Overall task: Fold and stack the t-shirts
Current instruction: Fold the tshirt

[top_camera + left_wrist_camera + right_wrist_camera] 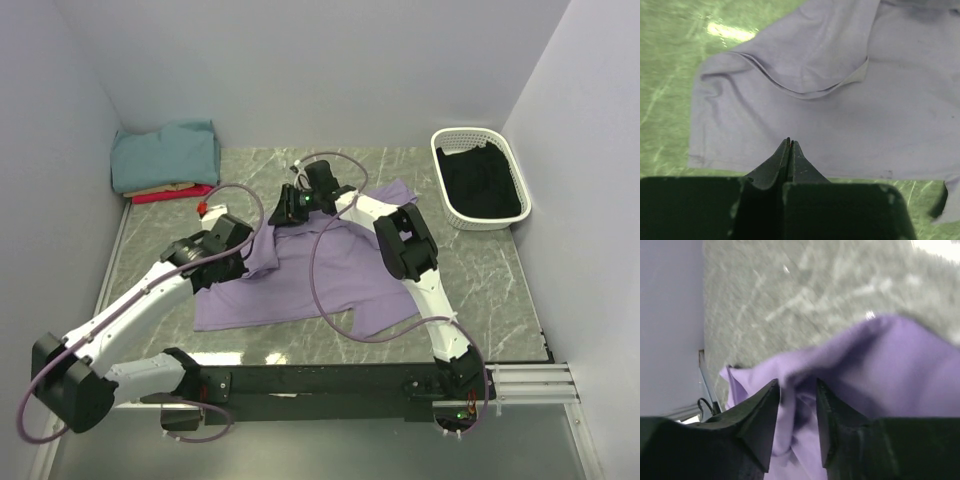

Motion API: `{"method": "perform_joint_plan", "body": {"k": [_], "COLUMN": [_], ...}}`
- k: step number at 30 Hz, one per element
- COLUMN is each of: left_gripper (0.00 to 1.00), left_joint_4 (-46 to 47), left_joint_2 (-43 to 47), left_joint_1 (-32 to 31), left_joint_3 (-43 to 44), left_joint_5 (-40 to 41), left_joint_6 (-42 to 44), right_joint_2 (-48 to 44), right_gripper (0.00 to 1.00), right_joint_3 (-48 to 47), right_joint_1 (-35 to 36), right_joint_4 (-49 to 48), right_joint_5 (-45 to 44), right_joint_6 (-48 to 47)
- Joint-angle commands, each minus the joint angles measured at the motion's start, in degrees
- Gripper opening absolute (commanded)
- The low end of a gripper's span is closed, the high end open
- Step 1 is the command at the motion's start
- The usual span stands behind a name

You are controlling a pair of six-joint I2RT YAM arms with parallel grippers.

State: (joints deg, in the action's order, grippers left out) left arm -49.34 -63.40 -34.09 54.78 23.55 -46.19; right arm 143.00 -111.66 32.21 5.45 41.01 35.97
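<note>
Right claw [796, 385] is standing half open, the shirt [290, 290] bunching loose between its jaws, probably to let a fold settle; left claw [790, 144] is hovering shut and empty over the shirt, which is lying spread on the worktop [490, 270]

My right fingers [760, 425] are matt black plastic, faintly grainy. The lavender t-shirt [290, 290] is soft, matt, creased cloth. The table [490, 280] looks like glossy veined stone. At two o'clock, the basket [478, 222] is white perforated plastic.
</note>
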Motion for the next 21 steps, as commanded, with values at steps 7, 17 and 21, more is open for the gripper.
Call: {"method": "perform_joint_plan", "body": {"k": [7,17,21], "left_gripper": [0.07,0.08,0.08], "left_joint_4": [6.0,6.4,6.5], "left_joint_2": [1.6,-0.9,-1.6], "left_joint_1": [0.2,0.6,0.6], "left_joint_3": [2.4,2.3,2.3], "left_joint_5": [2.0,1.8,1.8], "left_joint_6": [1.2,1.6,2.1], "right_joint_2": [-15.3,-17.7,-17.8], "right_gripper": [0.46,0.47,0.46], "right_joint_3": [18.4,26.5,27.7], "right_joint_1": [-0.1,1.5,2.4], "right_joint_4": [-1.5,-3.4,-6.8], "right_joint_5": [-4.9,-0.7,1.3], "right_joint_6": [-6.7,-7.6,-6.4]}}
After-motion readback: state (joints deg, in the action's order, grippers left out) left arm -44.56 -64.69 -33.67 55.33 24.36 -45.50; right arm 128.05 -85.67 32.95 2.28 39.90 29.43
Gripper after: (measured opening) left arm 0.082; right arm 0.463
